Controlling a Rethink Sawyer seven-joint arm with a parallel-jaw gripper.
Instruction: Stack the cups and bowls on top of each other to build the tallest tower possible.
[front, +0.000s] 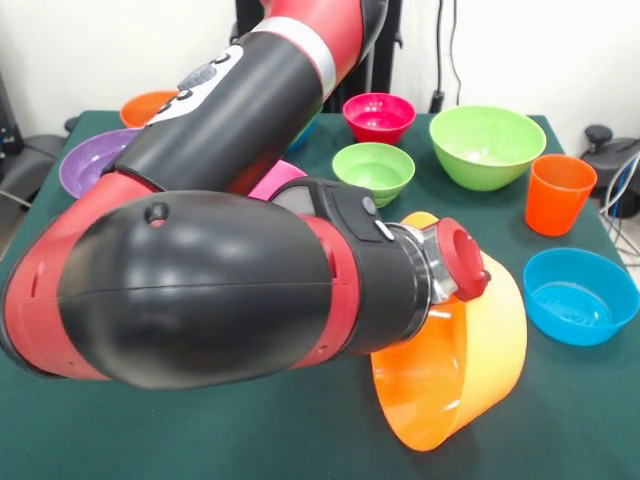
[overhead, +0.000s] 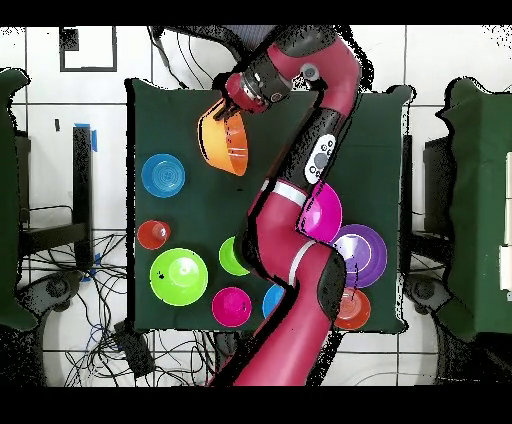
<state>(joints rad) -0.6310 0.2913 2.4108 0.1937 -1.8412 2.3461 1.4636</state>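
The gripper (front: 462, 300) holds the large orange bowl (front: 455, 375) by its rim; the bowl is tilted on its side near the table (front: 200, 440) edge, with its opening facing sideways. The orange cup (front: 558, 193) stands upright between the big green bowl (front: 487, 146) and the blue bowl (front: 580, 296). A small green bowl (front: 373, 171) and a red bowl (front: 379, 117) are behind the arm.
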